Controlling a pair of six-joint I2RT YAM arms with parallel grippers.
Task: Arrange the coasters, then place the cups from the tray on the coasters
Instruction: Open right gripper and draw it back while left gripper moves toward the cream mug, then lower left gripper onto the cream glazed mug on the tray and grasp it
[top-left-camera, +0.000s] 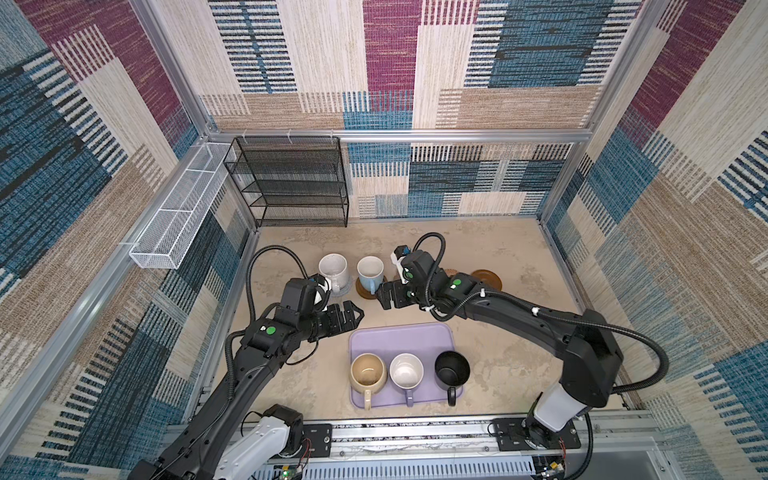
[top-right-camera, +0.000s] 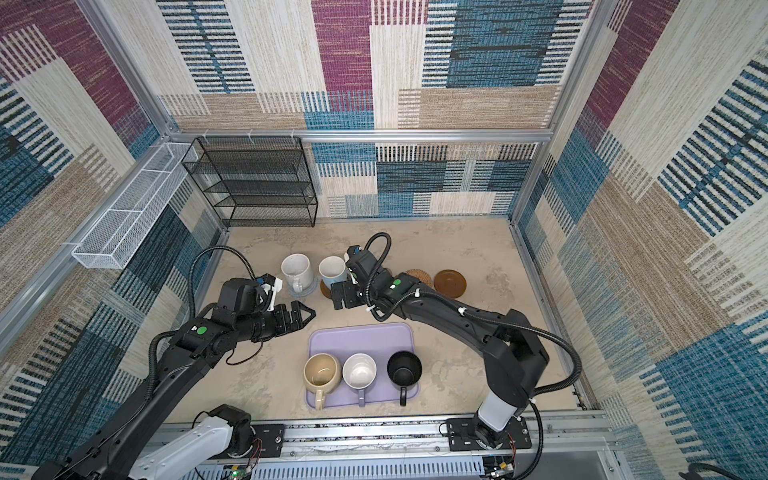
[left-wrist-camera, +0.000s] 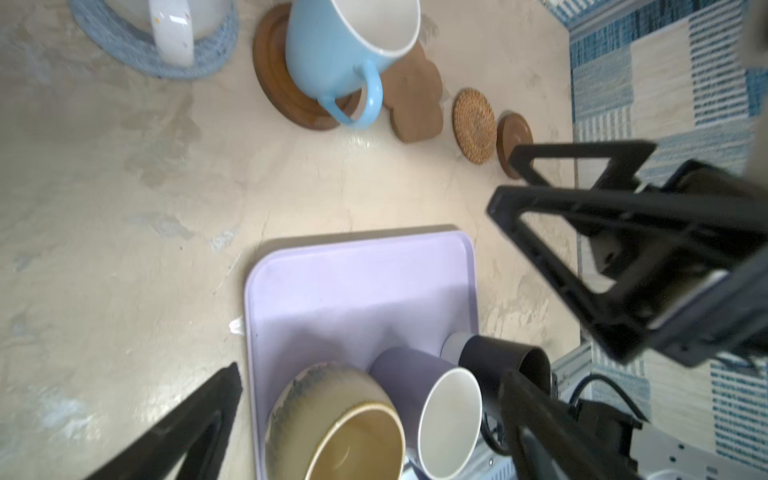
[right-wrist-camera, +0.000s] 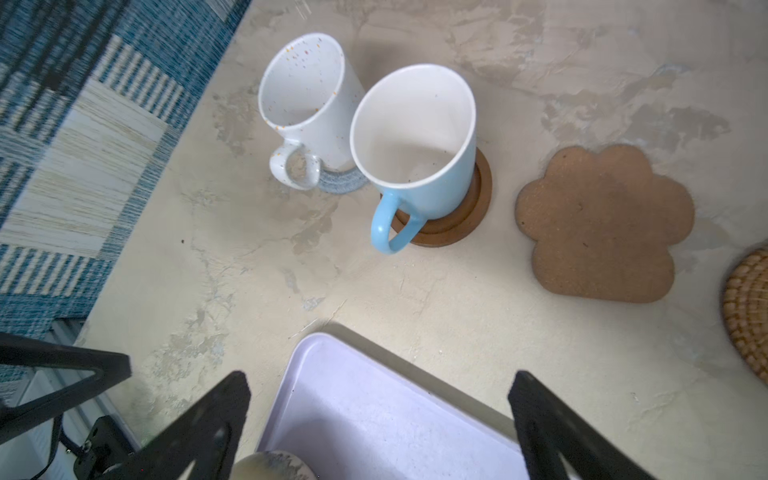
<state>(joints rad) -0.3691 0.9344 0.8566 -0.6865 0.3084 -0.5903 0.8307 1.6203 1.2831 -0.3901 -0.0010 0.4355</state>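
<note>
Beige, mottled counter (top-left-camera: 498, 257) carries everything, seen from above in both top views. Nearest the robot lies the pale lavender tray (top-left-camera: 399, 336), its far half bare and three cups along its near edge, handles toward the robot: the rounded beige mug (top-left-camera: 368, 370), the lavender mug (top-left-camera: 406, 371) and the black mug (top-left-camera: 452, 368). Two black tools hang over the strip of counter between the tray and the coaster row. The left tool (top-left-camera: 358, 316) has its jaws spread and holds nothing. The right tool (top-left-camera: 383, 297), just beside the light blue mug's handle, also has its jaws wide apart with nothing between them, as the right wrist view shows. Farther back, the speckled white mug (top-left-camera: 333, 270) stands upright on the grey-blue woven coaster (left-wrist-camera: 137, 58), and the light blue mug (top-left-camera: 370, 272) stands upright next to it on a dark brown disc (right-wrist-camera: 465, 224). The row runs on with three bare coasters: the tan paw-shaped coaster (right-wrist-camera: 602, 224), hidden under the right arm in the top views, then the round rattan coaster (left-wrist-camera: 475, 124), then the second dark brown disc (top-left-camera: 487, 280). By this layout the coasters appear arranged and two of five cups placed. Three cups are left to carry from the tray to the three free coasters.
</note>
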